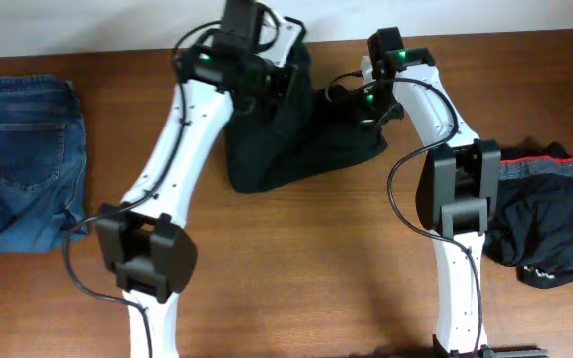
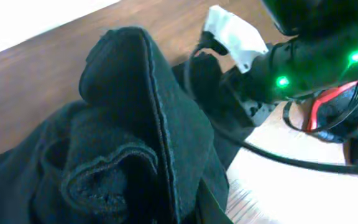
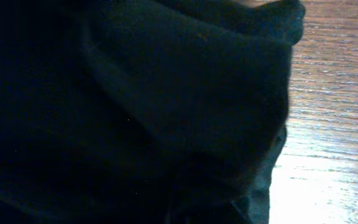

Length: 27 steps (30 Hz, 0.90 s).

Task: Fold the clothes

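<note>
Left pincer (image 1: pixel 267 85), right pincer (image 1: pixel 351 99) hidden in black garment (image 1: pixel 286 154); jeans (image 1: pixel 23 159) folded.

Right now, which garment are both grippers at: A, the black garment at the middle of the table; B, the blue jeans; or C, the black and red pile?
A: the left gripper and right gripper both meet the black garment; the blue jeans lie apart at the left.
</note>
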Each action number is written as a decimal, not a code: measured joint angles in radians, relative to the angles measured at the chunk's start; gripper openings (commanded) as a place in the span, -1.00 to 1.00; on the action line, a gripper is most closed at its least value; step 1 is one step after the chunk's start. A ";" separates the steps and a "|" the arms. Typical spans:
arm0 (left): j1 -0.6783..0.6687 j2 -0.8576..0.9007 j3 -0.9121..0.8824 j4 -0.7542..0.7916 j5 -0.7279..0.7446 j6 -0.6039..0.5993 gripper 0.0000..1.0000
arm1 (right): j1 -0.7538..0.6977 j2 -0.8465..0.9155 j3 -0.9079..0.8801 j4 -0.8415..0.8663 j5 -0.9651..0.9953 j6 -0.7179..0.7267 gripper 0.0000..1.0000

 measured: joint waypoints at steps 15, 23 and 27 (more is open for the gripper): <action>-0.042 0.042 0.000 0.047 -0.030 -0.008 -0.99 | -0.032 0.002 0.040 -0.095 -0.088 0.022 -0.46; -0.043 0.042 0.000 0.047 -0.031 -0.007 -0.99 | -0.052 0.015 0.249 -0.253 -0.142 0.037 -0.19; -0.044 0.042 0.000 0.047 -0.031 -0.007 -1.00 | -0.071 0.016 0.249 -0.260 -0.151 0.073 -0.67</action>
